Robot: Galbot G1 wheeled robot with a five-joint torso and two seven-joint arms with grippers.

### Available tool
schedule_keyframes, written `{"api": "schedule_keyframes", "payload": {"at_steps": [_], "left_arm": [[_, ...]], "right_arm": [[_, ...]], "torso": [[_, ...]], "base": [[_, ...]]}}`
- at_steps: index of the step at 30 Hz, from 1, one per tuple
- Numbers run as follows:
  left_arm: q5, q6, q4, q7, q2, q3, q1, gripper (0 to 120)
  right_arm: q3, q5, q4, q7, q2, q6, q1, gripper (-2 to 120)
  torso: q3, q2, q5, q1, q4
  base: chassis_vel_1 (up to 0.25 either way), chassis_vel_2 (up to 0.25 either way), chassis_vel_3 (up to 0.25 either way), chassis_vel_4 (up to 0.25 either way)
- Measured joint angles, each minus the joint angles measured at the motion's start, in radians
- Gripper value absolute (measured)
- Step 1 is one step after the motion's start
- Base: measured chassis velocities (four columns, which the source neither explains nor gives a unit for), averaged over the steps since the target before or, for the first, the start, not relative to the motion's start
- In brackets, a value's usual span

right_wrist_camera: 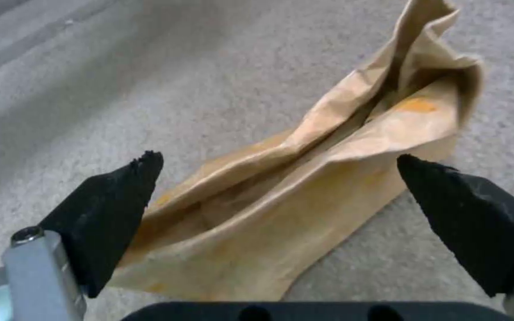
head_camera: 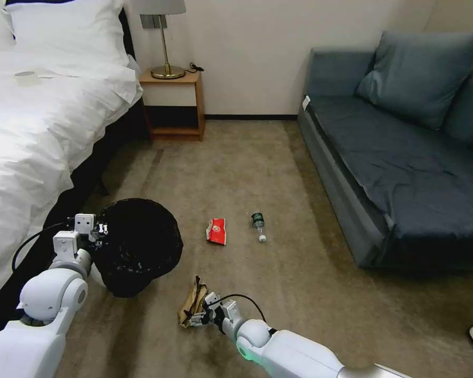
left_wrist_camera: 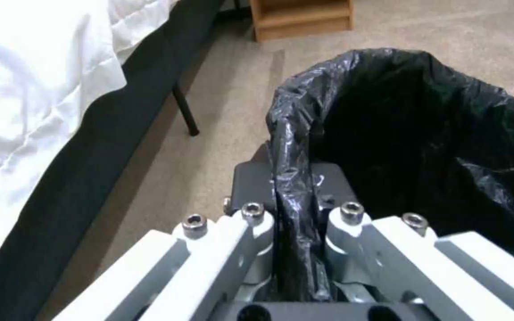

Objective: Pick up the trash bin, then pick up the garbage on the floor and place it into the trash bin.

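Black-lined trash bin (head_camera: 137, 247) held w/ left gripper (left_wrist_camera: 292, 214) clamped on its rim, at 9 o'clock of red packet (head_camera: 216, 231). Right gripper (right_wrist_camera: 281, 169) spread wide round brown paper bag (right_wrist_camera: 304, 191) on carpet (head_camera: 278, 168), 6 o'clock of packet. Bottle (head_camera: 258, 226) at packet's 3 o'clock.

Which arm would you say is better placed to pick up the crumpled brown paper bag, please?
Right. The right gripper is open with its fingers either side of the brown paper bag, while the left gripper is clamped on the trash bin rim.
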Motion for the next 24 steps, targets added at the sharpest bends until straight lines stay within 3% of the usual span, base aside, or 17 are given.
{"api": "schedule_keyframes", "payload": {"at_steps": [16,20,22,24], "left_arm": [[-0.003,-0.009,0.007,0.007,0.007,-0.009,0.002,5],[-0.004,-0.010,0.008,0.007,0.009,-0.010,0.001,5],[-0.004,-0.012,0.012,0.008,0.009,-0.009,-0.002,5],[-0.004,-0.013,0.014,0.009,0.009,-0.007,-0.004,5]], "right_arm": [[-0.015,-0.004,-0.080,-0.063,0.041,0.022,0.015,99],[-0.016,-0.001,-0.082,-0.076,0.041,0.022,0.018,92],[-0.015,0.000,-0.088,-0.092,0.041,0.023,0.020,77],[-0.014,0.001,-0.093,-0.100,0.042,0.026,0.020,73]], "torso": [[0.000,0.000,-0.0001,0.000,0.0000],[0.000,0.000,0.0000,0.000,0.0000],[0.000,0.000,0.0000,0.000,0.0000],[0.000,0.000,0.0000,0.000,0.0000]], "base": [[0.000,0.000,0.000,0.000],[0.000,0.000,0.000,0.000],[0.000,0.000,0.000,0.000],[0.000,0.000,0.000,0.000]]}}
